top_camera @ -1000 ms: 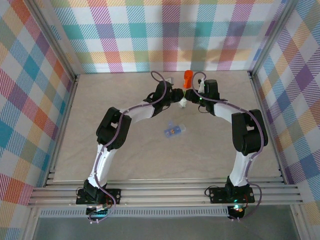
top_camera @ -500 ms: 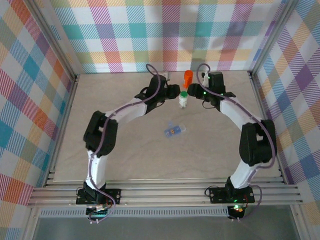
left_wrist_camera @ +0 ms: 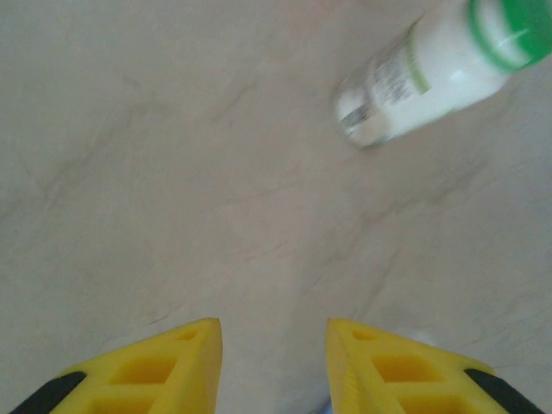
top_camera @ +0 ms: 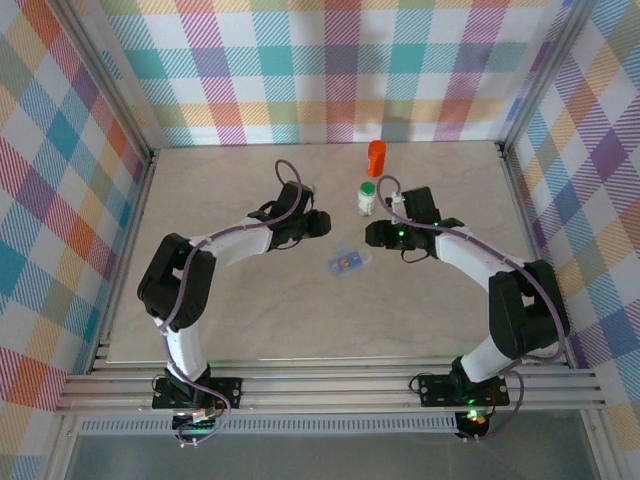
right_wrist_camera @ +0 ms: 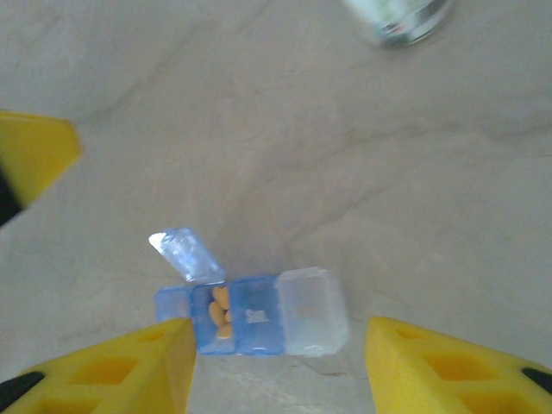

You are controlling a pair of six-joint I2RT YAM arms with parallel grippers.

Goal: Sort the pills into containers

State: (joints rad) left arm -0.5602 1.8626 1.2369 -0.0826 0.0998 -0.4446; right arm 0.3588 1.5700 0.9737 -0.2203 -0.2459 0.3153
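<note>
blue box [right_wrist_camera: 259,315]: lying flat on the table [top_camera: 230,300], nearest thing to the arm bases, sitting pretty much midway between the two arms

lid [right_wrist_camera: 184,253]: one flap near the blue end standing popped up, the other compartments looking closed

pills [right_wrist_camera: 221,310]: a few orange-yellow ones sitting in the opened compartment

right gripper [right_wrist_camera: 278,345]: hovering above the table, just behind and to the right of the box, jaws spread wide and gripping nothing, box lying on the table below and beyond the two yellow fingers, blue end showing near the finger on the picture's left, clear end a bit short of the other one; not touching

left gripper [left_wrist_camera: 273,341]: hanging just past the box on its left side, jaws parted a little, nothing but bare table showing in the gap

green-capped bottle [left_wrist_camera: 431,73]: standing upright further back, ahead and off to the right of the left jaws, well clear of them, also just beyond the right gripper

orange bottle [top_camera: 376,156]: standing upright farthest back near the rear wall, just behind the green-capped bottle, apart from both grippers
</note>
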